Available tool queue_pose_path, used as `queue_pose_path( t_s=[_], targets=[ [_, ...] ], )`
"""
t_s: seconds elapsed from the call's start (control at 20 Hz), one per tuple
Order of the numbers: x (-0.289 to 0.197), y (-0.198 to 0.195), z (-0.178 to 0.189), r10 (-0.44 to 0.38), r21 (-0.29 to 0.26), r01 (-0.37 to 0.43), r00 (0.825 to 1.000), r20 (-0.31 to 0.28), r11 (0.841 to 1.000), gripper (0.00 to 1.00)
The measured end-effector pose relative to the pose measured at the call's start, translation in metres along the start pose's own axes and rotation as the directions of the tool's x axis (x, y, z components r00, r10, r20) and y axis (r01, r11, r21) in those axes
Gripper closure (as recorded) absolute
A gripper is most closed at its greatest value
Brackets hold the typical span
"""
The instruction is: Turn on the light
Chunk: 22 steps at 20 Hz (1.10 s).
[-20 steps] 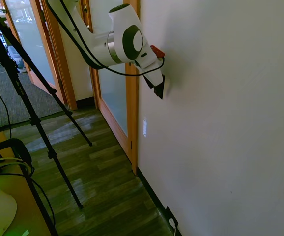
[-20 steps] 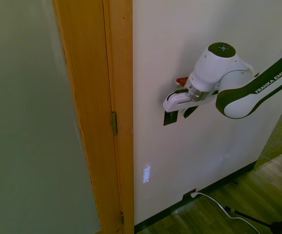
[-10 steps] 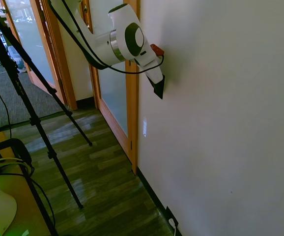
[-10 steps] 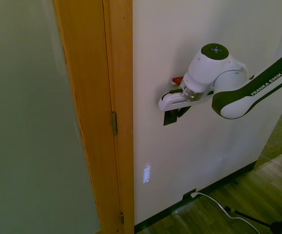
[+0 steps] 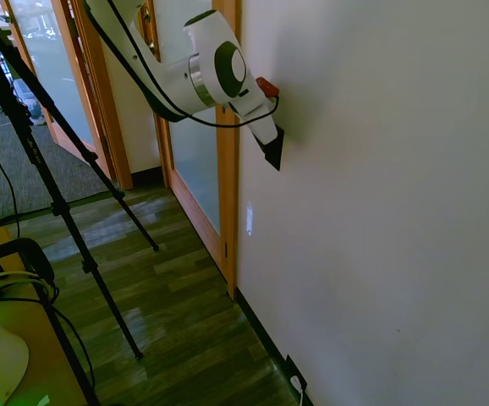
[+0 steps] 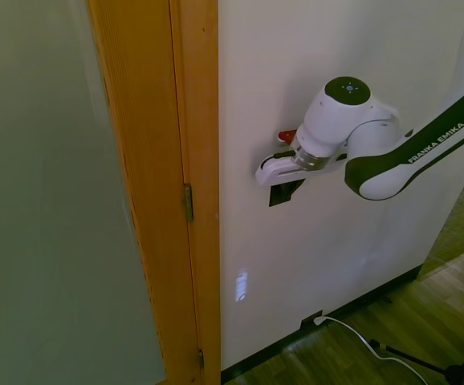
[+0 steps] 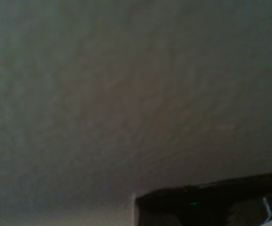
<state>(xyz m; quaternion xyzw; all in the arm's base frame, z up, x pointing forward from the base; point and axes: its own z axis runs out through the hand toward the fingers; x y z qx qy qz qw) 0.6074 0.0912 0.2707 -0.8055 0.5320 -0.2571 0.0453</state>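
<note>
Shifted up and toward the wooden door frame; pincer spread unclear; presses small black wall switch; no light yet.

White arm, dark-green joints, "FRANKA EMIKA" lettering

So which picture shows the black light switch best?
The second exterior view: the switch shows as a black plate on the wall, partly under the gripper. In the first exterior view the gripper partly covers that spot, but a black plate still shows just below its tip. The wrist view is blurry; a dark shape may be the switch.
</note>
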Motion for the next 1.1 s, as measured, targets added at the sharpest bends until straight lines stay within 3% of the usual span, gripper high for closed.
queue_pose_path(
  t_s=[0.4, 0.45, 0.9, 1.1],
  targets=[
    [-0.013, 0.005, -0.027, 0.063, 0.06, -0.057, 0.993, -0.098, 0.997, 1.0],
    [-0.014, 0.006, -0.032, 0.062, 0.064, -0.056, 0.993, -0.097, 0.996, 0.0],
    [-0.004, 0.029, -0.03, 0.074, 0.102, -0.066, 0.995, -0.074, 0.993, 0.0],
    [-0.012, 0.049, -0.033, 0.141, 0.149, -0.131, 0.988, -0.063, 0.98, 0.0]
  ],
)
